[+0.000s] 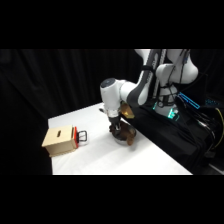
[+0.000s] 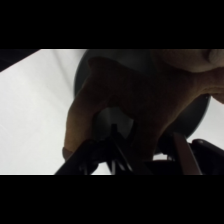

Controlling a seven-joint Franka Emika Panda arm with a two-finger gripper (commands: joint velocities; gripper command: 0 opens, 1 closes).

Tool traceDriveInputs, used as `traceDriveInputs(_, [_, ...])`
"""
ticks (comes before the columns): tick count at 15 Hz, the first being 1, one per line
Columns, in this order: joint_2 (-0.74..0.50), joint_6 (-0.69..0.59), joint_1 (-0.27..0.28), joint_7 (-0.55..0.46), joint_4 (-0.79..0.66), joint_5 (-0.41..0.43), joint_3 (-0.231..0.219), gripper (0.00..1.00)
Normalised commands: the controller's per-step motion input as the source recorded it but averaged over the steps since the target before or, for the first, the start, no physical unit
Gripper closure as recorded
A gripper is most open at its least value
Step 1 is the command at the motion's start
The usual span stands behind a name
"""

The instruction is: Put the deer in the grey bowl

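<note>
Tan box (image 1: 59,141) w/ red side sits near edge of desk (image 1: 100,160). To the right of it, tool (image 1: 117,128) is down on deer (image 2: 135,95), directly over grey bowl (image 2: 200,112). Can't tell tool state, view blocked.

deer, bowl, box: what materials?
Deer: brown, soft-looking, finely textured surface, likely plush. Bowl: dark grey, smooth, matte; plastic or ceramic, can't tell which. Box: tan, flat faces, looks like wood, one side red.
</note>
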Motion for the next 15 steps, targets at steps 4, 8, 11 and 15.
traceDriveInputs(4, [-0.17, -0.14, 0.054, -0.06, -0.01, -0.113, -0.078, 0.00])
traceDriveInputs(8, [-0.48, -0.31, 0.070, -0.02, -0.16, -0.206, -0.074, 0.00])
traceDriveInputs(11, [-0.64, -0.34, 0.001, -0.02, -0.21, -0.183, -0.007, 0.00])
traceDriveInputs(15, [-0.58, -0.33, -0.092, -0.08, -0.13, -0.114, 0.071, 0.00])
